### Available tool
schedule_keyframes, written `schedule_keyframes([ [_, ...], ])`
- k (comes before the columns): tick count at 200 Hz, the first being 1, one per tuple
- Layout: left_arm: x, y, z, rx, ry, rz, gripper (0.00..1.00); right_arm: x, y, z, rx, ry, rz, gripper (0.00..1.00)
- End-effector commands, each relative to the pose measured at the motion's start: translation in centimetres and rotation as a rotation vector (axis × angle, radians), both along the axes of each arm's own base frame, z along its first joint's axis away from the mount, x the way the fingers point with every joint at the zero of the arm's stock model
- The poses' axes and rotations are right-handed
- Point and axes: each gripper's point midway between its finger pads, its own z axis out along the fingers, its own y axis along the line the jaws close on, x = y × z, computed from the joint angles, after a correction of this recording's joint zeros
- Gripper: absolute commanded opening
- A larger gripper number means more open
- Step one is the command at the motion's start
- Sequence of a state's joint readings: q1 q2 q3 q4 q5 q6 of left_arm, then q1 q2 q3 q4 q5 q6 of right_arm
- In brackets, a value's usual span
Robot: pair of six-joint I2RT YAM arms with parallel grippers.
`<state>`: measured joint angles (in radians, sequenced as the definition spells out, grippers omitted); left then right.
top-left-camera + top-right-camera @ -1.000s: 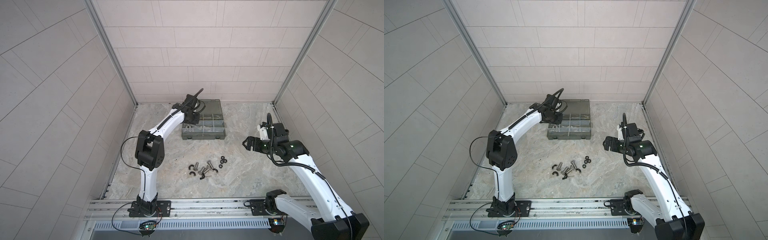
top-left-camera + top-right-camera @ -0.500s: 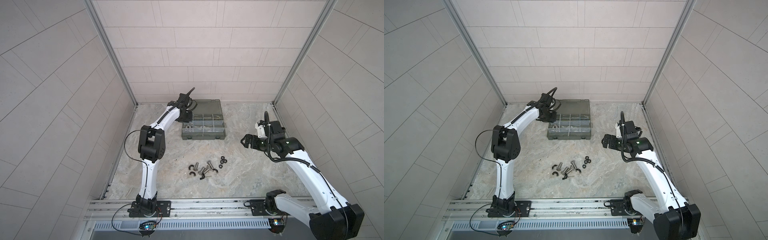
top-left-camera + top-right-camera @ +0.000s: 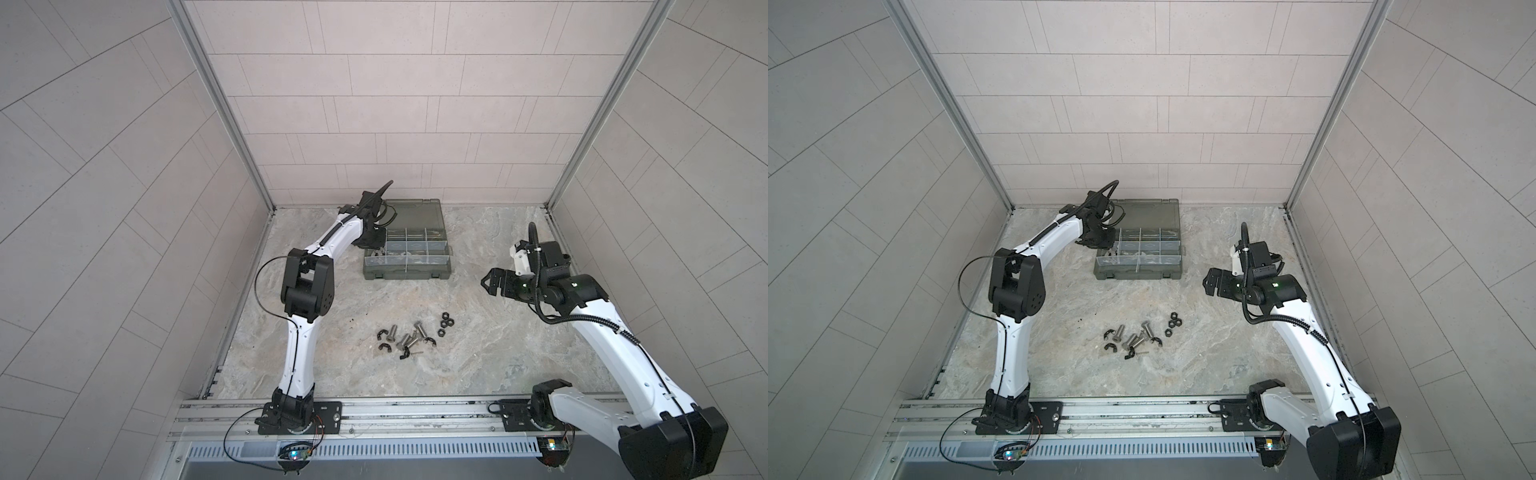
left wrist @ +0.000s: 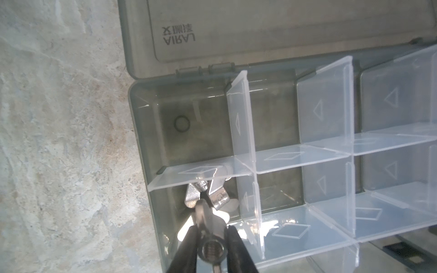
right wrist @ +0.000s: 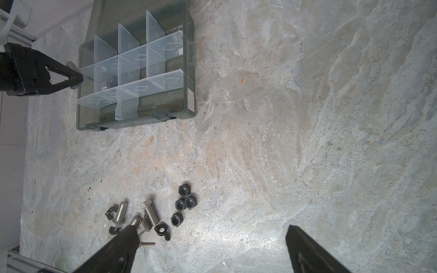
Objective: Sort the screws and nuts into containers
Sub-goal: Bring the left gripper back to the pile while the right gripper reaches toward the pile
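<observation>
Silver wing nut (image 4: 212,251) is clenched in our left end effector (image 4: 212,232). Its threaded bore faces the wrist camera and one wing pokes out past the fingertips. We're holding it over the left end of the containers (image 3: 405,275), above the middle-row left compartment. A second wing nut (image 4: 204,196) lies on that compartment's floor. Pale translucent dividers split the case into three rows. The lid (image 3: 415,212) lies open and flat behind the case, toward the back wall.

Our right end effector (image 3: 487,282) is spread wide and carries nothing. It hovers off the surface (image 3: 498,353) to the right of the case, well apart from it.

The loose pile sits near the middle of the surface, in front of the case. Silver screws (image 3: 419,330) lie on their sides, with four black hex nuts (image 3: 446,325) clustered just right of them. Black wing nuts (image 3: 382,333) are scattered among the screws. We also see one thin small screw (image 5: 146,243) at the near edge of the pile in the right wrist view.
</observation>
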<state>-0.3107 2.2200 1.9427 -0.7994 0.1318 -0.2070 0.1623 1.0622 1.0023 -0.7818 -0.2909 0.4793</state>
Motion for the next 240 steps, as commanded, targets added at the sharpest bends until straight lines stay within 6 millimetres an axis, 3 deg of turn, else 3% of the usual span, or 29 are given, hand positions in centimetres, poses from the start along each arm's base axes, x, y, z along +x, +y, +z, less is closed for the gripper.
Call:
schedule_keyframes([
  [1,0.1,0.0,-0.3,0.007,0.008,-0.012,0.43,0.2,-0.2,0.4,-0.006,-0.004,-0.011,0.99],
  [29,0.2,0.3,0.8,0.012,-0.024,-0.005,0.49,0.2,-0.3,0.3,-0.007,-0.002,-0.013,0.99],
  [59,-0.9,0.0,5.8,-0.01,-0.13,0.005,0.5,0.2,-0.2,0.2,-0.002,-0.004,-0.014,0.99],
  [78,-3.1,-0.6,9.0,-0.041,-0.225,0.015,0.5,0.4,0.0,-0.3,0.012,-0.001,-0.018,0.99],
  [100,-7.2,-2.3,11.0,-0.085,-0.346,-0.011,0.49,0.4,0.5,-1.4,0.014,0.027,-0.012,0.97],
  [130,-14.0,-6.0,9.6,-0.152,-0.437,-0.12,0.47,0.2,1.9,-2.3,-0.045,0.031,0.026,0.87],
  [167,-20.3,-7.5,7.0,-0.23,-0.433,-0.16,0.48,-0.9,4.7,-5.1,-0.093,0.063,0.105,0.69],
  [196,-23.5,-6.6,6.9,-0.245,-0.48,-0.145,0.49,-1.2,6.1,-8.1,-0.12,0.136,0.129,0.62],
  [240,-25.9,-3.1,8.5,-0.232,-0.535,-0.1,0.52,0.1,8.9,-10.0,-0.146,0.209,0.197,0.62],
])
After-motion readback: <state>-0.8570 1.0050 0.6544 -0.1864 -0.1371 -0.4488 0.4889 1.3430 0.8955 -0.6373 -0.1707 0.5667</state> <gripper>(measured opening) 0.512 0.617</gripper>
